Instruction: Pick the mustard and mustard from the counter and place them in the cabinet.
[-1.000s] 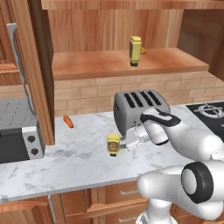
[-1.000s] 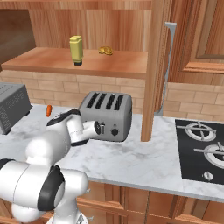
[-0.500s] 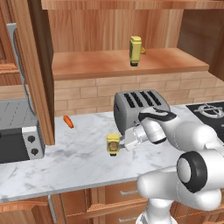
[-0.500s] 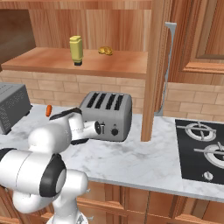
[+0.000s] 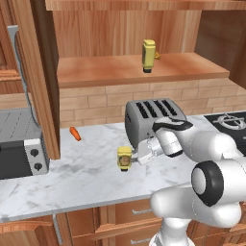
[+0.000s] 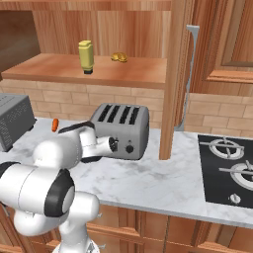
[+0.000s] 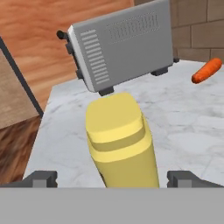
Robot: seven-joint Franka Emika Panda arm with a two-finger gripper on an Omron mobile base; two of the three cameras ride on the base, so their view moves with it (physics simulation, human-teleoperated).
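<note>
The counter [image 5: 86, 178] is pale grey-veined marble, smooth with a soft sheen. The cabinet [image 5: 139, 69] and its door [image 5: 41, 77] are reddish-brown wood with visible grain, matt. The wall behind is tan brick [image 5: 96, 103], rough-looking. The toaster [image 5: 146, 120] looks like brushed grey metal, and so does the toaster oven [image 7: 124, 46]. Both mustard bottles [image 5: 124, 158] [image 5: 148, 55] look like smooth yellow plastic, matt. The carrot [image 7: 206, 71] is smooth orange.

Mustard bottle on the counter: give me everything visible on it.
The mustard bottle is small, yellow, plastic-looking, with a darker label. It stands cap down on the marbled counter, in front of the toaster. The open gripper straddles it, one fingertip on each side, neither visibly touching. Nothing else touches it.
</note>
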